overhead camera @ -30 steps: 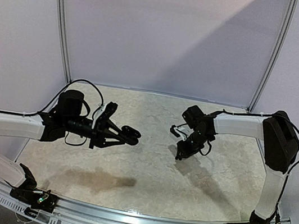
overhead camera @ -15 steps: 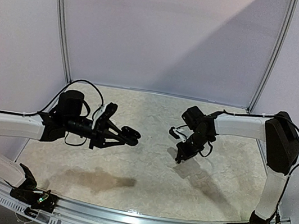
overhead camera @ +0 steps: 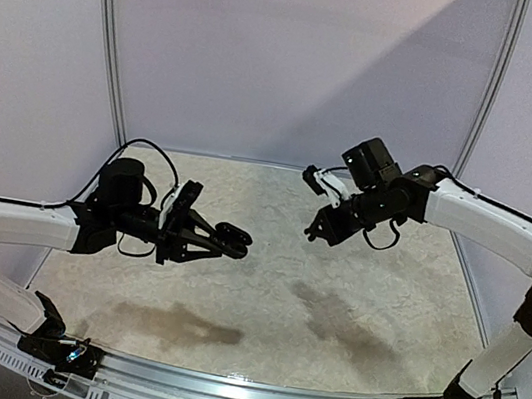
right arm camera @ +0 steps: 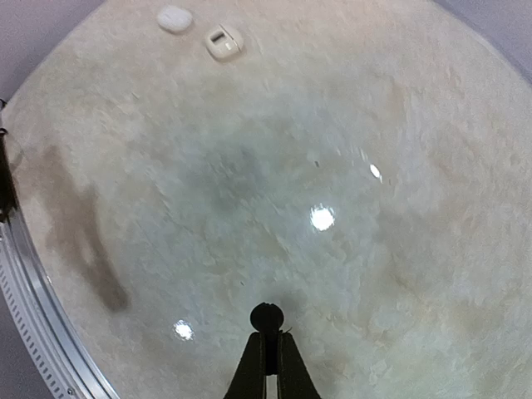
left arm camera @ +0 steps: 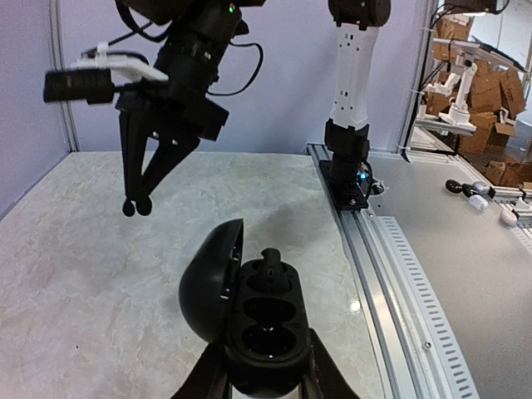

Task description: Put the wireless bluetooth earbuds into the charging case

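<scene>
While open, blk case (left arm camera: 268, 331) in L tool (left arm camera: 264, 359).

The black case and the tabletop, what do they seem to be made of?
The case looks like moulded black plastic, smooth, semi-gloss: soft highlights on its curves. The tabletop looks like pale marbled stone or a laminate imitation, polished: it mirrors lamp spots.

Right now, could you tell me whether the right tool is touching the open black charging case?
Apart. The left wrist view shows the right tool hanging well clear of the charging case, with bare table showing between them.
</scene>
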Robot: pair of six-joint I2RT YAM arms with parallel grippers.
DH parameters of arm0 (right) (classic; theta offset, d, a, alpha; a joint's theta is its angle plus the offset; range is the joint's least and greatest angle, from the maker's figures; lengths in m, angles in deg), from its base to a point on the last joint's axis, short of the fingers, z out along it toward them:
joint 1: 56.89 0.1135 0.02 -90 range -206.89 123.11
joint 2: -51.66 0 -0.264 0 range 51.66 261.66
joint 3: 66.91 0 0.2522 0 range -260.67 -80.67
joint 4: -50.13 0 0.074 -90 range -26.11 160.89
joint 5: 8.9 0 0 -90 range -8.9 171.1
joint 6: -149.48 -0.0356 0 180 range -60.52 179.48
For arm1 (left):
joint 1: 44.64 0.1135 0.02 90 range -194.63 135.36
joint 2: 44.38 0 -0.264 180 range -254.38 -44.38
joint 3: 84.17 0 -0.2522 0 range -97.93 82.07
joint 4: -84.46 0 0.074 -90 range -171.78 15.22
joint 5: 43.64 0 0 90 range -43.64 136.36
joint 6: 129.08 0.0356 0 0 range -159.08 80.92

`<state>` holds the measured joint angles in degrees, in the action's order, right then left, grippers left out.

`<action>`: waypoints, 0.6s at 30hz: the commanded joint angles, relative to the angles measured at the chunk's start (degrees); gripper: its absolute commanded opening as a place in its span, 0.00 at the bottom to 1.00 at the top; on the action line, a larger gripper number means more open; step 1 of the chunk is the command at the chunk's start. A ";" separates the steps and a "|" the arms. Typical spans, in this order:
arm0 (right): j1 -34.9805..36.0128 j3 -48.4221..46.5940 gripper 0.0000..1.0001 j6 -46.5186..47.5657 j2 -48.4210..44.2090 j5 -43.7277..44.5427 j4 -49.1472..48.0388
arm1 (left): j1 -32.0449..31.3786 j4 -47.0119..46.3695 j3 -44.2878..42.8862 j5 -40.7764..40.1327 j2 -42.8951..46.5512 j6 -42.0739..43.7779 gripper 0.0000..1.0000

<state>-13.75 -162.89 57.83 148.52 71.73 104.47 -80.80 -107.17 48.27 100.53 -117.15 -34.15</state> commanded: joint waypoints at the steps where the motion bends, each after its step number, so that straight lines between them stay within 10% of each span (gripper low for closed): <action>1: 5.24 -4.56 0.00 -0.07 -5.54 2.63 -5.50 | -0.66 -2.40 0.29 3.75 0.19 4.81 0.00; 10: 19.50 -10.10 0.00 7.83 -8.78 3.47 -16.26 | -0.71 -2.52 -0.44 3.56 0.13 3.92 0.00; 18: 26.83 -17.66 0.00 12.40 -1.45 6.67 -7.46 | -0.84 -3.13 -0.16 3.10 0.44 6.14 0.00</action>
<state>11.12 -177.68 67.27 143.25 75.54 92.01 -80.86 -109.40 48.27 103.37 -117.15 -29.34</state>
